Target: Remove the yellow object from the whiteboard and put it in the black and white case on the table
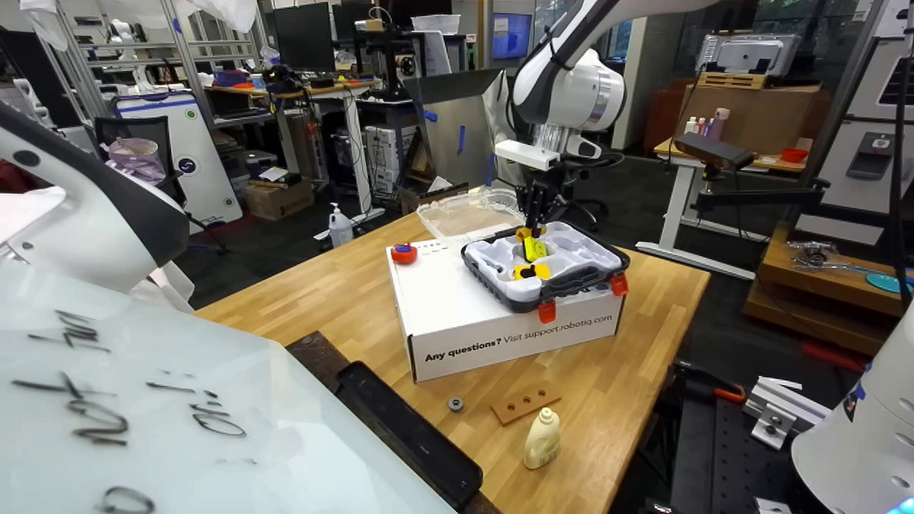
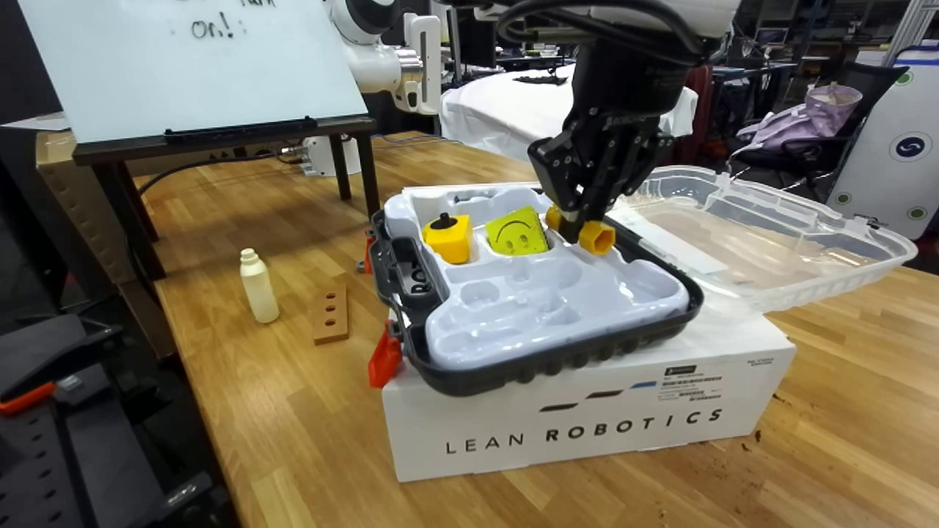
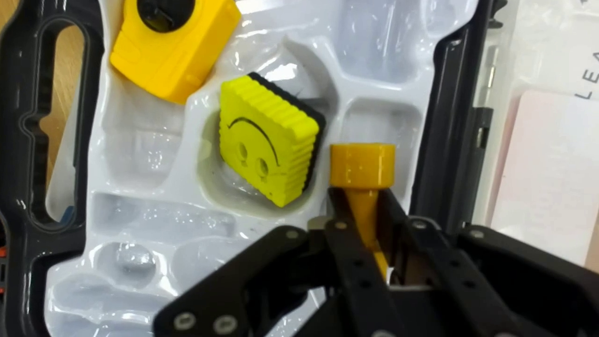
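Note:
My gripper [image 3: 361, 195] is shut round the thin neck of an orange-yellow spool-shaped object [image 3: 362, 166]. It holds it low over the black and white case [image 2: 557, 323], near the hinge side. A hexagonal end of that object shows in an exterior view [image 2: 598, 238]; I cannot tell whether it touches the case. A bright yellow smiley block [image 3: 266, 140] with a black backing sits tilted in a case pocket beside the gripper. The whiteboard [image 1: 285, 421] stands tilted, with black handwriting; no yellow thing shows on its visible part. The table [image 1: 307, 296] is light wood.
The case lies open on a white cardboard box [image 2: 587, 433], its clear lid [image 2: 792, 213] folded back. A yellow tape measure [image 3: 173, 51] sits in the case. A cream bottle [image 1: 543, 439], a holed wooden block [image 1: 526, 405] and a grey ring [image 1: 455, 405] stand on the table.

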Controlling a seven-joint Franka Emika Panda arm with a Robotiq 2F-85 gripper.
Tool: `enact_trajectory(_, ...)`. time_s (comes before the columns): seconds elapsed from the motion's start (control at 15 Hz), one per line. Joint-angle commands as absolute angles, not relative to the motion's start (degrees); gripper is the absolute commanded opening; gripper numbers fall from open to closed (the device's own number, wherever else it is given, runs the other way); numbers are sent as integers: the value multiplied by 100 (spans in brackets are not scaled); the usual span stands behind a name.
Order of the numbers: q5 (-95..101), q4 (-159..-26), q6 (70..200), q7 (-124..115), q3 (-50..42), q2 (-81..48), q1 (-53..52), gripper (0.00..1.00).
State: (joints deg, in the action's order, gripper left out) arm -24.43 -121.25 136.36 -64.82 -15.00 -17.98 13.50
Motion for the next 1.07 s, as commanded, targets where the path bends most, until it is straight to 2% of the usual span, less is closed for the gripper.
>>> enact_trajectory(0.0,-2512,-11971,13433,-6458,-1477,-1903,1433,23)
enact_trajectory(0.07,-2521,-11962,13432,-6449,-1474,-1915,1440,30)
enact_trajectory(0.13,-2531,-11961,13411,-6446,-1470,-1917,1447,49)
enact_trajectory(0.4,-2601,-11995,13385,-6451,-1441,-1811,1441,78)
enact_trajectory(0.47,-2432,-12047,13586,-6493,-1492,-1855,1379,61)
enact_trajectory(0.6,-2435,-12046,13547,-6493,-1487,-1841,1377,74)
enact_trajectory(0.73,-2436,-12044,13530,-6493,-1487,-1840,1378,78)
enact_trajectory(0.8,-2436,-12043,13526,-6493,-1487,-1840,1378,94)
enact_trajectory(1.0,-2431,-12417,13671,-6269,-1494,-1464,1383,100)
